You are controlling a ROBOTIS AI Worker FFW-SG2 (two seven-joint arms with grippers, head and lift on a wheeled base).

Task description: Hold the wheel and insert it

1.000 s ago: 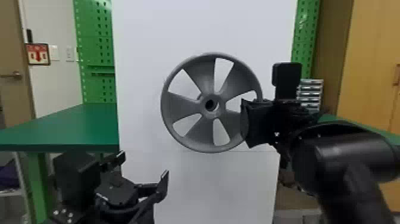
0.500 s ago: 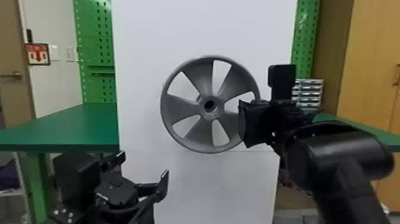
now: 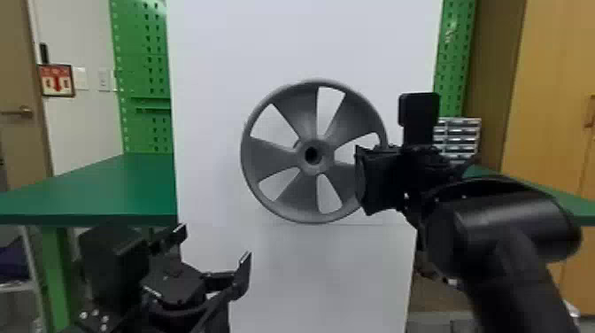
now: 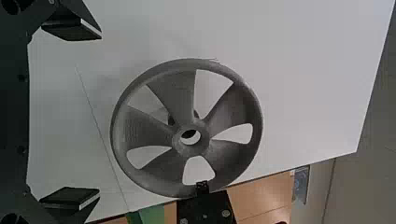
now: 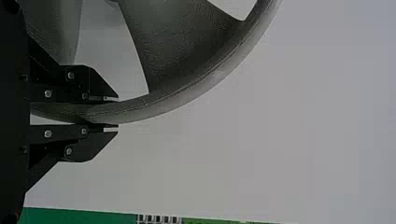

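Note:
My right gripper (image 3: 365, 179) is shut on the right-hand rim of the grey wheel (image 3: 283, 197), which it holds upright before the white board (image 3: 212, 110). In the right wrist view the wheel (image 5: 187, 91) has its rim between the two fingers of the right gripper (image 5: 112, 113). Low on the left, my left gripper (image 3: 214, 241) stands open with nothing between its fingers. The left wrist view gives the left gripper (image 4: 86, 114) wide apart and the wheel (image 4: 140, 128) beyond it, with part of a dark round piece (image 4: 172, 119) visible behind the hub.
Green tabletops stand on both sides of the board, the left one (image 3: 119, 190) reaching nearer. Behind are green pegboards (image 3: 141, 79), a small drawer unit (image 3: 458, 137) and a wooden cabinet (image 3: 544, 133) at right.
The wheel and my right gripper have shifted slightly, the gripper a little left and the wheel's top edge a bit lower. The left arm has kept still.

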